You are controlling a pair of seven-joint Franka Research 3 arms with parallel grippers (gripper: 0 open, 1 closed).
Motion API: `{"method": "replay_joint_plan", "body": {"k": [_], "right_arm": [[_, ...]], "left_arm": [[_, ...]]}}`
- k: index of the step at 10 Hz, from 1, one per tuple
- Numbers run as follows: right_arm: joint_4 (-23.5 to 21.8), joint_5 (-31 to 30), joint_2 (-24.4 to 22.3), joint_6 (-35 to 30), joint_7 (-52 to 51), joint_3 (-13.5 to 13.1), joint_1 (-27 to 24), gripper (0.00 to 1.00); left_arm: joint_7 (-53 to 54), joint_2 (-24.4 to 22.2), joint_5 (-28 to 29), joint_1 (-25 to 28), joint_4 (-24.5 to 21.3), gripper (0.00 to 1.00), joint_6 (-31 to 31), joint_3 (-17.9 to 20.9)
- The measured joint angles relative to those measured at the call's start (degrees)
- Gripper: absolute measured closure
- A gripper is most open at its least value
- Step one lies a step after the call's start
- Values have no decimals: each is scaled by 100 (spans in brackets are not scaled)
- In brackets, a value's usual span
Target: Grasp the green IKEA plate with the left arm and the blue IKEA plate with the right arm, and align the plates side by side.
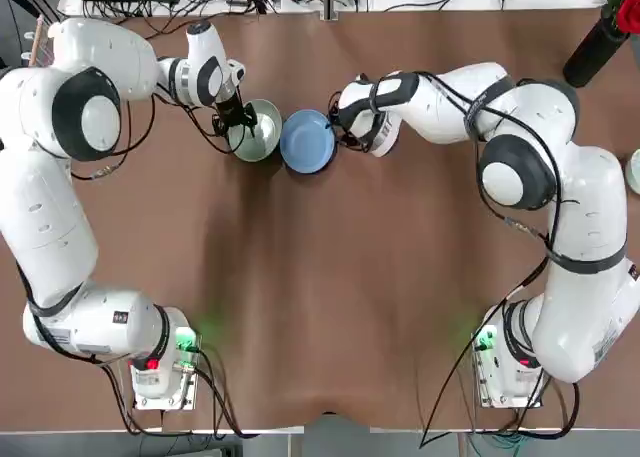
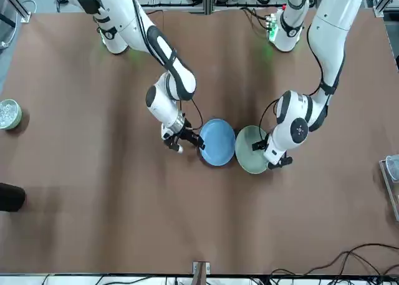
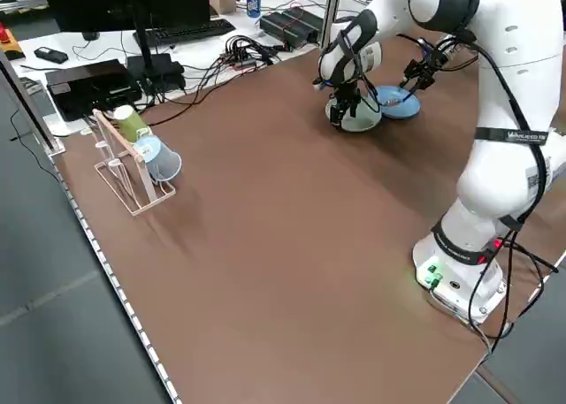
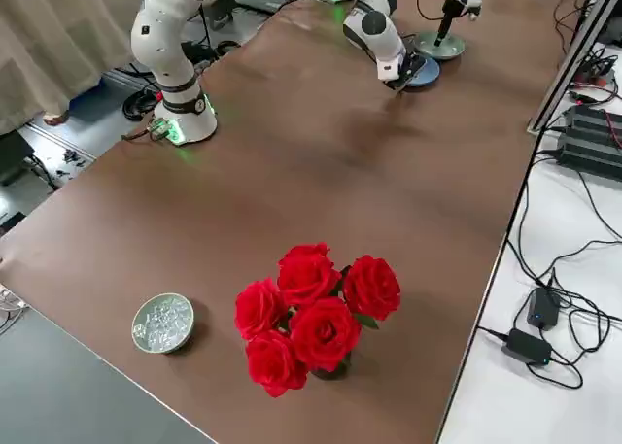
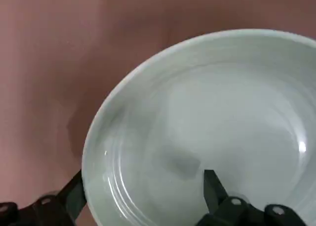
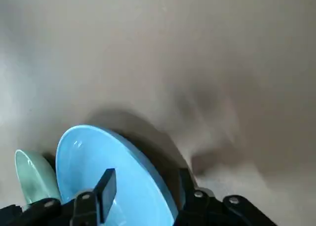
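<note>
Jaws astride both plates' rims

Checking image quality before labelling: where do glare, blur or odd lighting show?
Left wrist view: a small glare spot on the green plate. Right wrist view: the table beyond the blue plate looks blurred. Top view: green base lights tint the table.

The pale green plate (image 1: 256, 130) and light blue plate (image 1: 307, 141) sit side by side, rims touching, both flat on the desk (image 1: 330, 307).
</note>
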Motion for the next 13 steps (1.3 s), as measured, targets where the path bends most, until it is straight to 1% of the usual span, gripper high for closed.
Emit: {"method": "replay_joint_plan", "body": {"k": [1,5,8,10,13], "right_arm": [[0,0,0,-2,-1,-14,-1,43],[-3,-10,-8,-4,-85,-114,-2,39],[-38,-15,-222,-1,-353,-144,-1,39],[-121,-19,-397,-1,-824,-239,-4,39],[-145,-20,-547,-3,-1816,-294,-54,37]], "left_arm": [[0,3,0,0,0,0,-2,0],[3,7,0,0,-1,0,-25,1],[11,7,0,7,-1,0,-48,5],[19,7,0,11,-1,0,-86,7],[21,7,0,12,-1,0,-99,8]]}}
